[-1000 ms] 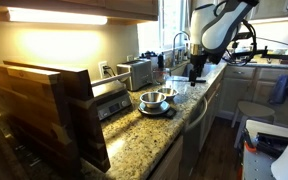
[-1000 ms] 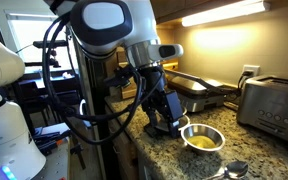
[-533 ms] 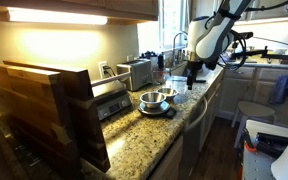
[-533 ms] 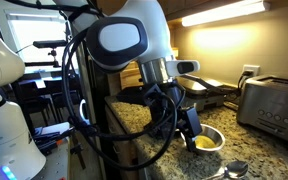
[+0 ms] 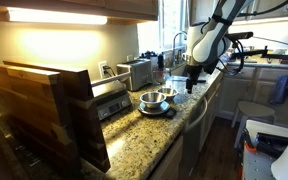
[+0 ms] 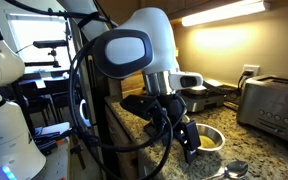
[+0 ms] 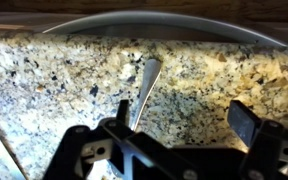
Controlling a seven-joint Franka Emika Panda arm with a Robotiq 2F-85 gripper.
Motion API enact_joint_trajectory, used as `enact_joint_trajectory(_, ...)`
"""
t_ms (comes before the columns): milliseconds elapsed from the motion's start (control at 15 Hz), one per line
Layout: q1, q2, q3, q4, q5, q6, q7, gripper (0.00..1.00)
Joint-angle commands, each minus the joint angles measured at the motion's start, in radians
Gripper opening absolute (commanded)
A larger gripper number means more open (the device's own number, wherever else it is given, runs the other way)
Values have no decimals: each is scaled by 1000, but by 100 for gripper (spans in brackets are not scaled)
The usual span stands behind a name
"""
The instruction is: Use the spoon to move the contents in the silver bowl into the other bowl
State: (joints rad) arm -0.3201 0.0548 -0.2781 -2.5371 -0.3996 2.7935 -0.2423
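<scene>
The silver bowl [image 5: 156, 98] stands on a black scale near the counter's front edge. In an exterior view the silver bowl [image 6: 208, 138] shows yellow contents. The spoon [image 7: 144, 85] lies flat on the speckled granite, its handle running toward my left finger [image 7: 122, 118]. My gripper [image 7: 184, 120] hangs open just above the counter, with the spoon showing between its fingers. In both exterior views the gripper [image 5: 191, 80] [image 6: 189, 148] is beside the bowl, not over it. A curved handle crosses the top of the wrist view. I cannot pick out the other bowl with certainty.
A toaster [image 5: 136, 72] [image 6: 274, 100] and a flat griddle [image 6: 206, 90] stand against the back wall. Tall wooden boards [image 5: 44, 110] fill the near end of the counter. The counter's front edge [image 5: 199, 110] drops to the floor. A sink tap [image 5: 180, 42] rises behind the arm.
The arm has swung over and lowered, bringing the open gripper closer to the counter beside the bowl. The bowl and spoon have not moved.
</scene>
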Motion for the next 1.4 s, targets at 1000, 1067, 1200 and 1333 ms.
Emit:
enact_joint_trajectory(1000, -93, 316, 50, 232, 234, 157, -86, 100)
enact_joint_trajectory(1067, -118, 330, 77, 246, 267, 158, -110, 100)
enact_joint_trajectory(1200, -151, 351, 113, 270, 306, 157, -143, 100)
enact_joint_trajectory(1333, -181, 369, 140, 290, 331, 155, -169, 100)
